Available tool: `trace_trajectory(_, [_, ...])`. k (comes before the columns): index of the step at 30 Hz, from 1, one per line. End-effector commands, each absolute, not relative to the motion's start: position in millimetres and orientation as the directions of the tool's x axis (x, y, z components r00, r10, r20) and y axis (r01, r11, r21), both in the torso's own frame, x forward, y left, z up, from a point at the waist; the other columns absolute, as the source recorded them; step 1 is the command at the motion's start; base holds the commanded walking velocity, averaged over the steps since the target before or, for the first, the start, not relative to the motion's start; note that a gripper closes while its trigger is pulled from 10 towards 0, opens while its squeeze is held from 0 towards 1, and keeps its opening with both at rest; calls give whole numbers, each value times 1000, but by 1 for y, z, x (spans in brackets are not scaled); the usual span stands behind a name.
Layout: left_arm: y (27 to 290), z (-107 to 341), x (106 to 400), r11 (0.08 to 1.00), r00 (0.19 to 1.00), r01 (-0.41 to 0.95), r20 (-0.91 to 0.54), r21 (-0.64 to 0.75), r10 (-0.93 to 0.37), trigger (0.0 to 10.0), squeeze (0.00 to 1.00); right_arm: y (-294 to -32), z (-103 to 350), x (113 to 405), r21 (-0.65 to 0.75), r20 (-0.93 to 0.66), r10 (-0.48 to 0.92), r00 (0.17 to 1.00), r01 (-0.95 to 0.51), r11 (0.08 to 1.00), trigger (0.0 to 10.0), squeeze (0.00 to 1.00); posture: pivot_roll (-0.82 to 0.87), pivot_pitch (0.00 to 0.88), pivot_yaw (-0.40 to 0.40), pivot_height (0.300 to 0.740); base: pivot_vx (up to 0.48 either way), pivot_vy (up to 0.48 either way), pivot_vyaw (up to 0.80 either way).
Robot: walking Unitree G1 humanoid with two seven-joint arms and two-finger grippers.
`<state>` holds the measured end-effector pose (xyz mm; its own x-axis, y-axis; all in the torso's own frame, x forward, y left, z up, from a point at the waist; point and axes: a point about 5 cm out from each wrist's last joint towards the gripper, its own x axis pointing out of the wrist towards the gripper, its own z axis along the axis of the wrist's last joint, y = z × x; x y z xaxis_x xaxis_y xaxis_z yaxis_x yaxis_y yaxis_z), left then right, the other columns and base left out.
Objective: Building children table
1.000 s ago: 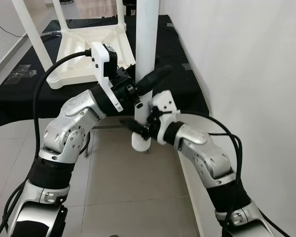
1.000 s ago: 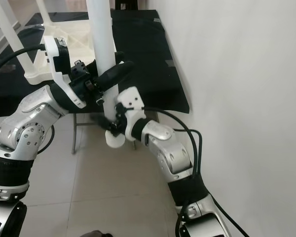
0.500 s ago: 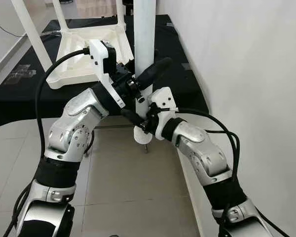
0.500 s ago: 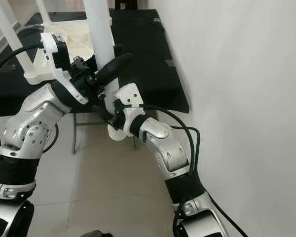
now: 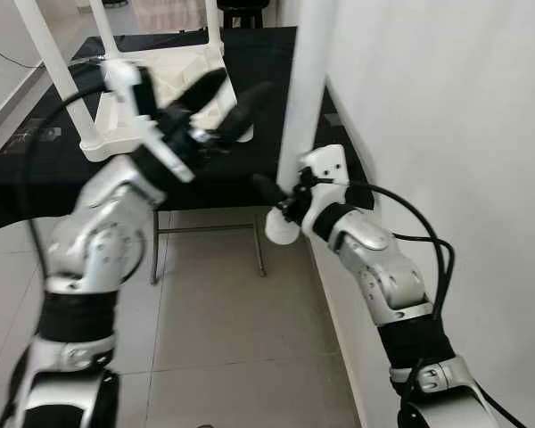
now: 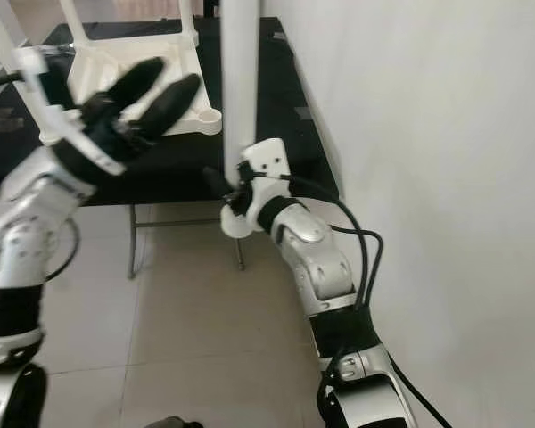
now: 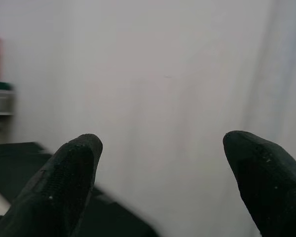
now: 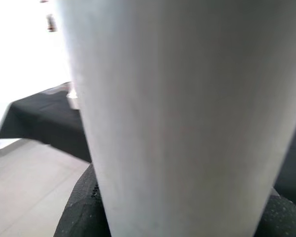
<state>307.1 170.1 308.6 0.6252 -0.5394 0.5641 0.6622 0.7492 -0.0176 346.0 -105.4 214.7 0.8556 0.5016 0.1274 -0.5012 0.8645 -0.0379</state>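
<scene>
A white table leg (image 5: 305, 98) stands nearly upright beside the wall, its round lower end (image 5: 280, 228) hanging above the floor. My right gripper (image 5: 283, 201) is shut on it near that end; in the right wrist view the leg (image 8: 182, 108) sits between the black fingers (image 8: 81, 210). My left gripper (image 5: 241, 85) is open and empty, raised to the left of the leg and apart from it, blurred with motion. Its two fingers (image 7: 64, 182) spread wide before the white wall. The upturned white tabletop (image 5: 174, 76) lies on the black-covered table (image 5: 36, 178).
Three fitted legs (image 5: 49, 53) rise from the upturned tabletop. A white wall (image 5: 446, 134) runs close along the right. A metal frame (image 5: 205, 230) stands under the black table. Beige floor tiles (image 5: 223, 339) lie below my arms.
My left gripper has let go of the leg, swung away to the left and opened. The right gripper has carried the leg rightward, closer to the wall.
</scene>
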Motion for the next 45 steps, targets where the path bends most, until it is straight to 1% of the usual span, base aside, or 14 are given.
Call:
trace_trajectory(1, [183,307,304,797,669,604,559,-24,-490,10000,1000,-112,216,348,-39,150,459,876,-459,888,0,0,46,96,2,740,0,0,0])
trace_trajectory(3, [195,303,301,834,710,550,549,-43,-441,10000,1000,-119,216,349,-30,161,423,892,-424,905,0,0,47,96,1,740,0,0,0])
trace_trajectory(6, [213,288,302,915,815,383,513,-130,-268,10000,1000,-128,220,347,-8,207,393,896,-400,917,0,0,57,94,-2,740,0,0,0])
trace_trajectory(7, [217,275,304,942,864,298,463,-152,-199,10000,0,-128,222,345,-4,224,394,891,-403,915,10000,0,56,93,-1,740,0,0,0])
trace_trajectory(8, [218,267,306,956,890,247,428,-160,-158,10000,0,-128,223,343,-3,233,397,888,-407,913,10000,0,56,93,-1,740,0,0,0])
trace_trajectory(12, [211,245,305,969,928,196,348,-153,-133,10000,0,-127,224,338,-5,255,402,880,-414,910,10000,0,53,91,1,740,0,0,0])
trace_trajectory(13, [187,216,299,962,949,239,242,-134,-202,10000,0,-116,225,325,-8,289,478,830,-497,868,10000,0,50,90,5,740,0,0,0])
trace_trajectory(17, [169,199,294,950,949,283,183,-132,-257,10000,0,-109,223,317,-18,293,523,800,-542,840,10000,0,49,87,8,740,0,0,0])
trace_trajectory(19, [149,189,287,931,935,335,171,-147,-310,10000,0,-103,217,314,-16,268,536,801,-553,833,10000,0,47,83,10,740,0,0,0])
trace_trajectory(26, [136,179,283,922,929,359,144,-142,-340,10000,0,-98,213,311,-46,242,587,772,-595,802,10000,0,45,72,12,740,214,0,343])
trace_trajectory(31, [136,173,281,928,934,348,128,-135,-332,10000,0,-103,213,314,-11,247,549,799,-564,826,10000,0,45,63,12,740,322,0,160])
trace_trajectory(34, [135,172,281,929,936,346,125,-133,-330,10000,0,-102,211,314,-76,230,571,788,-570,818,10000,0,48,54,11,740,322,0,800])
trace_trajectory(39, [130,172,281,924,930,361,126,-123,-347,10000,0,-103,211,314,-16,239,565,790,-578,816,10000,0,51,48,15,740,322,0,160])
trace_trajectory(45, [127,170,280,921,926,370,122,-121,-356,10000,0,-100,213,311,-29,250,580,776,-592,805,10000,0,50,54,22,740,323,0,533])
